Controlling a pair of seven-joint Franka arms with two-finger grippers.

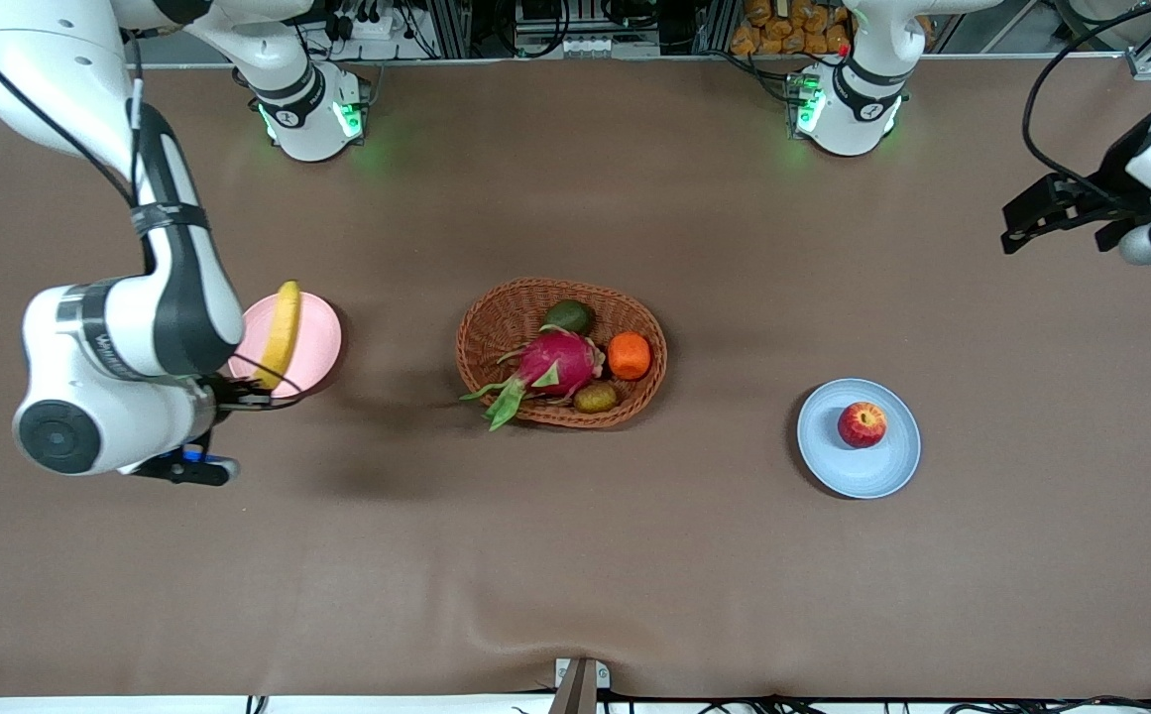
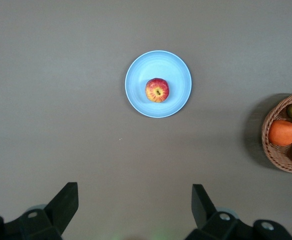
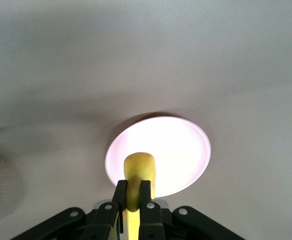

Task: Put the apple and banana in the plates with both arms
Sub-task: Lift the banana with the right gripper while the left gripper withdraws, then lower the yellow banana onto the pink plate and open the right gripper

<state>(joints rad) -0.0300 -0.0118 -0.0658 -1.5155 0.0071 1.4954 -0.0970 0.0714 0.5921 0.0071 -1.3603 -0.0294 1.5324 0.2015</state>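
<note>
apple [image 1: 862,424] is seen resting on the pale blue plate [image 1: 872,473]; no writing can be read. banana [image 1: 284,333] is clamped in the right gripper [image 3: 134,200] over the pink plate [image 1: 317,342]. left gripper [image 2: 133,205] is held wide apart, raised at the left arm's end.

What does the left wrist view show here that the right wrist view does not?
Only the left wrist view shows the apple lying on the blue plate, part of the wicker basket with the orange fruit, and the open left gripper, up over the table's left-arm end. Only the right wrist view shows the right gripper shut on the banana over the pink plate. Both show the brown table.
</note>
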